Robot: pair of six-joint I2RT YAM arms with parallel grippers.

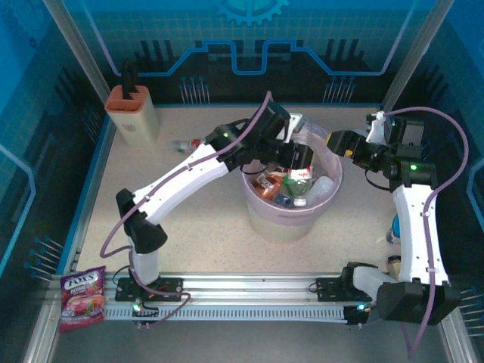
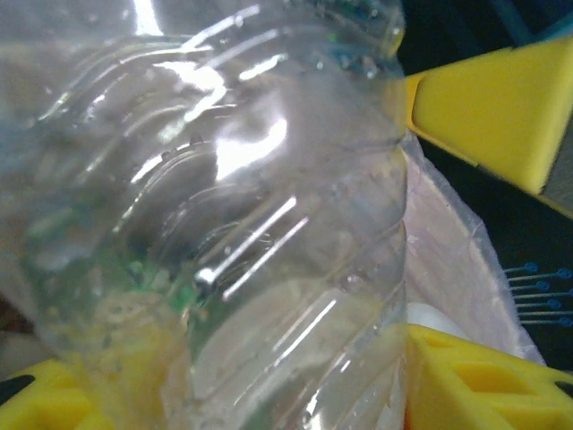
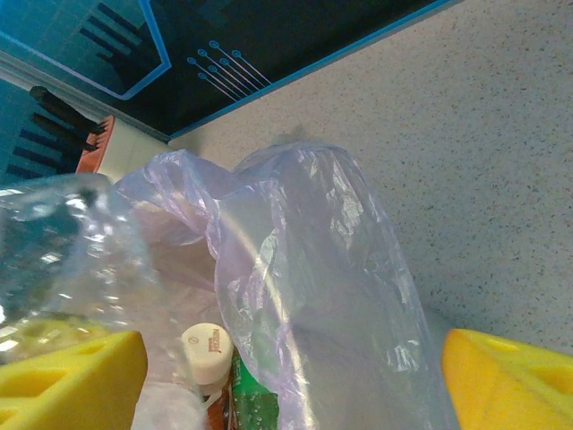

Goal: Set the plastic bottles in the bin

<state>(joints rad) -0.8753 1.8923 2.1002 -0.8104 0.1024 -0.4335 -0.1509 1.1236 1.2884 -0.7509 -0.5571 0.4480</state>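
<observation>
Bottle (image 2: 224, 224) sits between left fingers (image 2: 483, 107) over bin (image 1: 291, 219).

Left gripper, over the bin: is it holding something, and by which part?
A clear plastic bottle, gripped across its ribbed body between the left gripper's yellow fingers.

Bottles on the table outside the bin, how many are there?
2 bottles: one lies near the knife block, one sits half hidden beside the right arm. More may hide behind it.

Both arms reach forward; left hand (image 2: 269, 394) clamps clear bottle (image 2: 224, 179); right hand (image 3: 291, 385) spread wide.
</observation>
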